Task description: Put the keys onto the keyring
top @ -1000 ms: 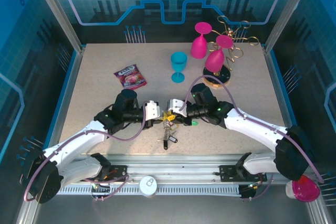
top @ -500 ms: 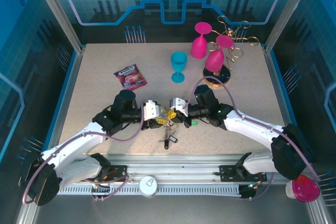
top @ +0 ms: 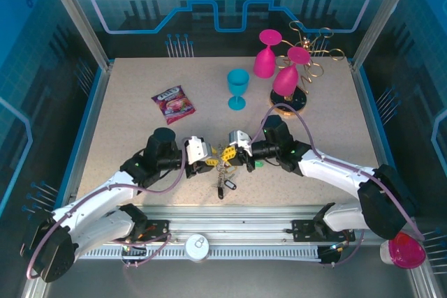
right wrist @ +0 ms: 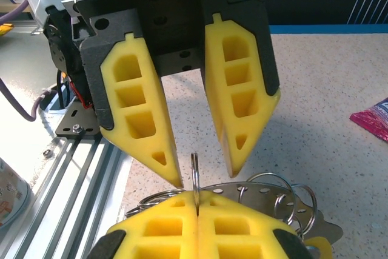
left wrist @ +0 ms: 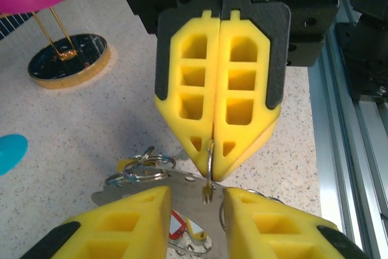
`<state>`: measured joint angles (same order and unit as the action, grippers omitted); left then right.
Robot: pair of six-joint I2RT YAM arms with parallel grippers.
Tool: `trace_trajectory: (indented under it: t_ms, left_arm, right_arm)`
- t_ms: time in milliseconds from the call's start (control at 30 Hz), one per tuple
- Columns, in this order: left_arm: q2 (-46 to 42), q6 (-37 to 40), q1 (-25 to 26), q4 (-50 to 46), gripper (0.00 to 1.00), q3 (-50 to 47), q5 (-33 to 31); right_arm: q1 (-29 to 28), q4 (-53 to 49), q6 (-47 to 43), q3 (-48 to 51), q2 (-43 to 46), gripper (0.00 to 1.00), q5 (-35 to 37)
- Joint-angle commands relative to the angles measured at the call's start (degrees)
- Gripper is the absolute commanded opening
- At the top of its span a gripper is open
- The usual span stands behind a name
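The keys point(top: 223, 169) hang in a bunch between both grippers, with a black fob point(top: 225, 186) nearest the front edge. A flat steel plate with holes point(left wrist: 182, 187) carries several split rings point(left wrist: 140, 168), and red and yellow key heads point(left wrist: 177, 225) show beneath it. My right gripper point(right wrist: 195, 193) point(left wrist: 212, 173) point(top: 232, 155) is shut on a thin split ring point(right wrist: 194, 171) standing edge-on. Facing it, my left gripper point(left wrist: 197, 201) point(right wrist: 206, 177) point(top: 208, 164) is open, its fingers either side of that ring without touching it. I cannot pick out the large dark wire keyring.
A shiny snack packet point(top: 173, 101) lies at the back left. A teal goblet point(top: 237, 87) stands behind the grippers. Two pink goblets point(top: 266, 55) hang on a gold wire rack point(top: 313, 54) with a round base point(left wrist: 70, 59). The aluminium rail point(left wrist: 354, 150) runs along the near edge.
My left arm has drawn back a little to the left and toward the near edge. The right arm has shifted slightly right. The bunch stays between the two grippers.
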<state>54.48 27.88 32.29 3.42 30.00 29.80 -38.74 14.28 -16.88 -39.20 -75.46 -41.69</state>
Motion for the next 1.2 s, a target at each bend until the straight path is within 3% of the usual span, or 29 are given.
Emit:
trace_trajectory:
  t_ms: [0,333,533,600,667,767,900,1167]
  left_arm:
    - [0.0,-1.5,-0.7,2.8,0.28,-0.6,1.7]
    - [1.2,-1.3,-0.8,5.5,0.15,-0.7,3.9]
    - [0.2,0.8,-0.8,8.3,0.00,-1.8,2.7]
    - [0.0,1.7,-0.8,8.4,0.00,-1.8,1.8]
    - [-0.5,3.0,-0.7,7.8,0.00,-1.7,0.8]
    - [-0.6,5.5,-0.8,3.5,0.00,-0.5,0.8]
    - [-0.2,7.9,-0.7,-0.9,0.00,0.9,1.6]
    - [1.5,9.1,-0.7,-3.6,0.00,3.3,3.0]
  right_arm:
    - [0.5,4.1,0.2,0.4,0.8,0.00,-3.1]
    - [0.1,5.3,0.8,-0.4,-0.8,0.00,-4.7]
    - [0.0,0.7,-1.7,-1.3,-0.3,0.00,-3.2]
    - [0.0,-2.5,-3.2,-1.6,0.4,0.00,-1.4]
    - [0.3,-5.7,-5.3,-1.9,1.7,0.16,0.8]
    - [0.8,-12.0,-9.3,-3.4,3.8,0.28,3.6]
    - [0.1,-20.8,-15.0,-7.1,5.1,0.29,6.8]
    - [-3.0,-28.8,-19.6,-13.6,2.6,0.28,9.5]
